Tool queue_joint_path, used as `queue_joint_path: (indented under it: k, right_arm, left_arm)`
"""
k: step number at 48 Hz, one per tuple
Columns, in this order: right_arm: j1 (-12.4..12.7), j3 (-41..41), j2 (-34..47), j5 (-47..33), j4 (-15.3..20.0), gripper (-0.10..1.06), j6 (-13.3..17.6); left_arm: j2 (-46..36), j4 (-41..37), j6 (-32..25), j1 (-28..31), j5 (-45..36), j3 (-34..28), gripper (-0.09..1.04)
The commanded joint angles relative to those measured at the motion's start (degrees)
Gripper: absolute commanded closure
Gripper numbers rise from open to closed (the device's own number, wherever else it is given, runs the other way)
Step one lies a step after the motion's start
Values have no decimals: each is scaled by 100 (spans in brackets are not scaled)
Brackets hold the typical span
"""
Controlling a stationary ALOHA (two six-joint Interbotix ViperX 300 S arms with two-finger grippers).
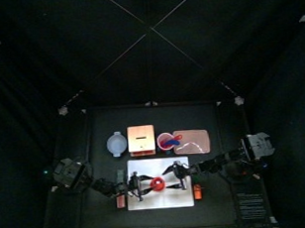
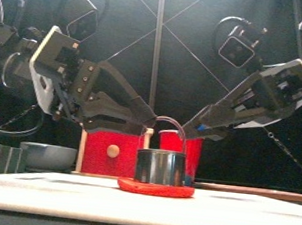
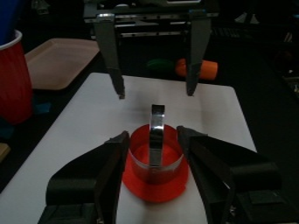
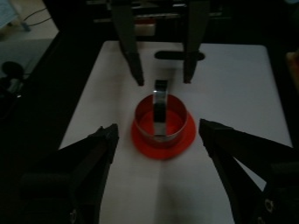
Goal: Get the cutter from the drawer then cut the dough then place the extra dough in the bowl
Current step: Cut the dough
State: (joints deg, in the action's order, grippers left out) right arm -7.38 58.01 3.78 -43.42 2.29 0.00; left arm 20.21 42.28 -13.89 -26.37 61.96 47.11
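So, cutting step: the metal cutter [image 2: 161, 166] sits on the red dough [image 2: 156, 188], while the left gripper [image 3: 155, 138] and right gripper [image 4: 160, 128] flank it, jaws spread. Next, probably: press down.

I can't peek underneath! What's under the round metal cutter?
Red dough lies under the cutter, sticking out all round, on the white cutting board. The dough beneath its rim is covered, so whether it is cut through cannot be seen.

Top looks down, front looks level, both wrists close; all share the cutter [image 2: 161, 168].
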Motion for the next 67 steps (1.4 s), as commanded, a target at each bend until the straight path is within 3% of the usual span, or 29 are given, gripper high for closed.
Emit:
queue_joint_path:
  k: [1,7,15,36,56,67]
  right_arm:
    - [-387,-9,-97,-343,844,-5,-360]
    - [-580,-105,9,-431,1037,-5,-325]
    - [-686,-404,378,-457,1020,-5,-325]
    - [-694,-536,396,-264,1301,-5,-352]
    - [-642,-589,404,-53,1195,-4,-431]
    - [-554,-615,439,-53,1195,5,-431]
  left_arm:
    - [-35,26,0,9,62,-105,9]
    - [9,26,0,9,62,-114,10]
    - [88,35,-26,9,53,-176,10]
    - [53,-70,-79,9,53,-229,11]
    - [53,-88,-70,9,53,-211,11]
    - [62,-88,-70,18,26,-211,11]
